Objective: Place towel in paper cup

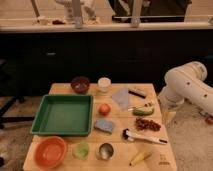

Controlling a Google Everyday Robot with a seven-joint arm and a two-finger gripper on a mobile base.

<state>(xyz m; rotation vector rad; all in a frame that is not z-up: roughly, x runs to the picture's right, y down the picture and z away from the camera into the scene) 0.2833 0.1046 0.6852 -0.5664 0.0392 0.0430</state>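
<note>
While white arm (187,85) bends down off table's right side, gripper (168,116) hangs well above table height just beside right table edge (159,131). Jaws spread wide, holding nothing, no contact with any object. Towel (120,96): thin pale grey-blue square, lying flat and skewed on far half of tabletop, untouched. Paper cup (104,84): short, white, upright, just left of towel, near dark red bowl (80,84). Gripper tips hard to make out against floor. Arm cut off at right side of view. Cup interior not visible.
</note>
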